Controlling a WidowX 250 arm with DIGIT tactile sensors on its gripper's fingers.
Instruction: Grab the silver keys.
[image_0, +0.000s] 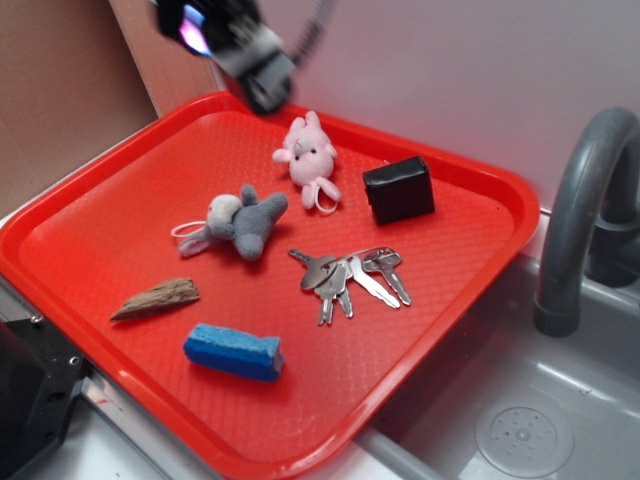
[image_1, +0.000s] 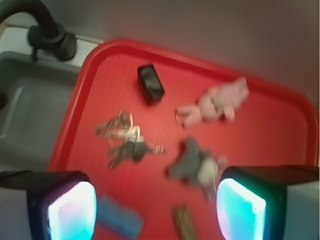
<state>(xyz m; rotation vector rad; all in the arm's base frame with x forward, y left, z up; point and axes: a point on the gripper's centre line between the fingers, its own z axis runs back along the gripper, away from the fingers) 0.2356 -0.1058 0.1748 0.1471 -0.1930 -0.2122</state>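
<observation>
2 lit pads (image_1: 72, 210) frame the wrist view at bottom left and right, so the jaws stand wide apart with nothing between them. The gripper (image_0: 262, 80) hangs high over the tray's (image_0: 90, 210) far corner, blurred in the exterior view, well apart from everything on the tray.

Nearest below it lies a pink plush (image_0: 310, 152), then a black box (image_0: 398, 190) to one side and a grey plush (image_0: 243, 222) toward the tray's middle. Beyond those, toward the sink-side rim, the keys (image_0: 350, 277) lie flat and fanned out on their ring, touching nothing else. A wood chip (image_0: 157, 298) and a blue sponge (image_0: 233, 351) sit at the near edge. A sink (image_0: 520, 420) with a grey faucet (image_0: 580, 200) adjoins the tray.

By my reading this is the approach step: nothing is grasped yet. The next move calls for travelling across past the 2 plush toys, centring over the bunch, then dropping low, since flat keys on a ribbed tray give little to pinch.
</observation>
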